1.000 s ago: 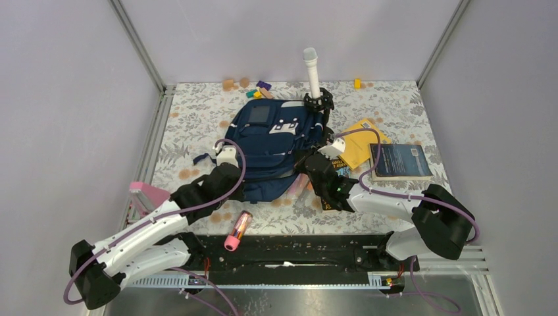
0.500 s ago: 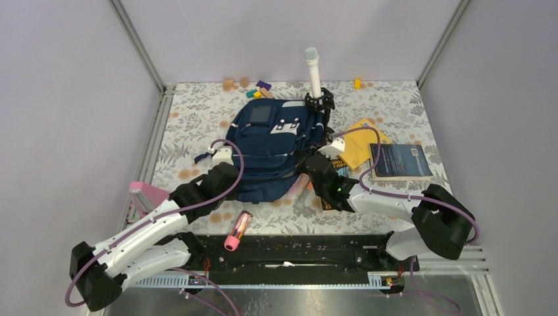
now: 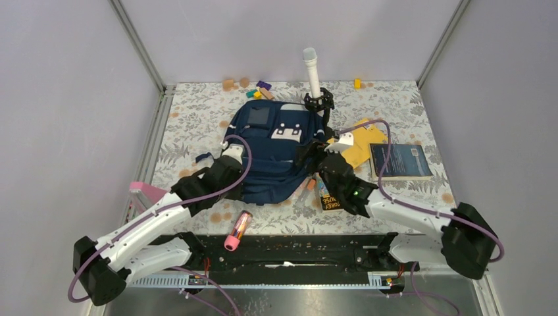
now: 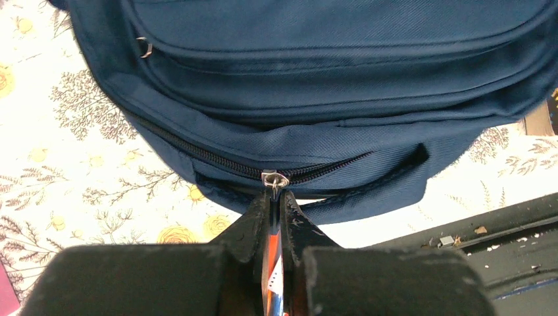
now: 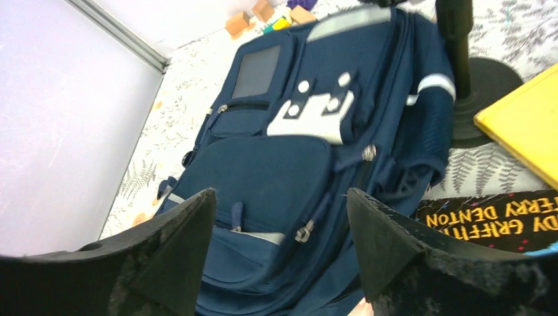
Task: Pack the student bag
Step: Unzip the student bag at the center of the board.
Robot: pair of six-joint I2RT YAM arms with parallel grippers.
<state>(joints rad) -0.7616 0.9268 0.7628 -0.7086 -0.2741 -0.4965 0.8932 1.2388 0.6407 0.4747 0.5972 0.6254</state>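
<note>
The student bag (image 3: 273,148), navy blue with white patches, lies flat in the middle of the table. My left gripper (image 4: 276,195) is shut on the pull tab of a zipper (image 4: 275,179) on the bag's near edge, and the metal slider sits just past my fingertips. In the top view the left gripper (image 3: 231,158) is at the bag's left near side. My right gripper (image 5: 281,197) stands open, hovering over the bag's front pockets (image 5: 263,171) with nothing between the fingers. From above the right gripper (image 3: 314,157) is at the bag's right edge.
A yellow book (image 3: 360,141) and a dark blue book (image 3: 399,161) lie right of the bag. A black book (image 3: 329,196) lies under my right arm. A microphone stand (image 3: 312,72) rises behind the bag. A pink tube (image 3: 238,230), a pink block (image 3: 148,194) and small blocks (image 3: 237,83) lie around.
My right gripper has opened, and its arm has swung right and forward, uncovering the black book. The left gripper stays shut on the zipper pull and its fingers have barely moved.
</note>
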